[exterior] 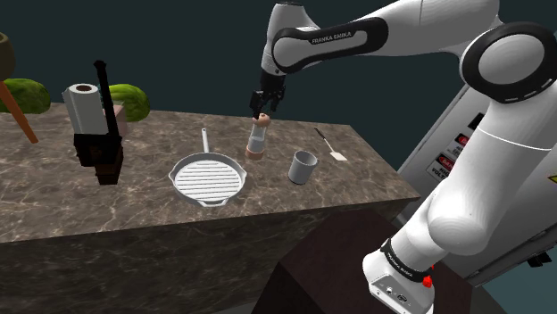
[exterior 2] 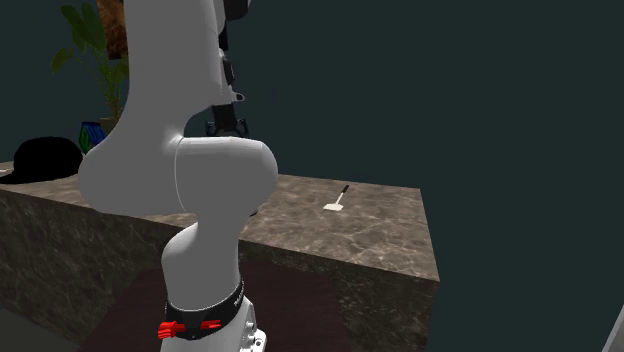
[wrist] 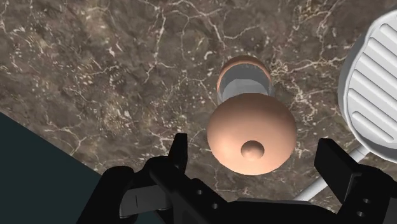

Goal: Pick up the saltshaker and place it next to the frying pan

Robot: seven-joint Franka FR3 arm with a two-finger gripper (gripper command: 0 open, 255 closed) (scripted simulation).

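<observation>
The black two-finger gripper (exterior: 265,105) points straight down with its jaws spread wide, clasping nothing. In the wrist view the gripper (wrist: 256,149) has one finger on each side of the saltshaker's (wrist: 250,130) rounded tan cap, with a gap between each finger and the cap. The saltshaker (exterior: 257,136) stands upright on the brown marbled counter (exterior: 54,192) directly under the hand. It has a clear middle between its tan cap and tan base, and its cap sits just below the fingertips.

Just beside the shaker, on the side of one finger, lies the frying pan (exterior: 210,177). It is white and round with a ridged bottom, and in the wrist view the frying pan (wrist: 372,83) has its thin handle running under that finger. The shaker stands near the pan's rim but apart from it.

On the hand's other side a small grey cup (exterior: 303,166) stands upright. Past the cup a white spatula (exterior: 330,145) lies flat near the counter's edge.

Well beyond the pan, far from the hand, a paper towel roll (exterior: 83,101) stands behind a tall black appliance (exterior: 100,143).
</observation>
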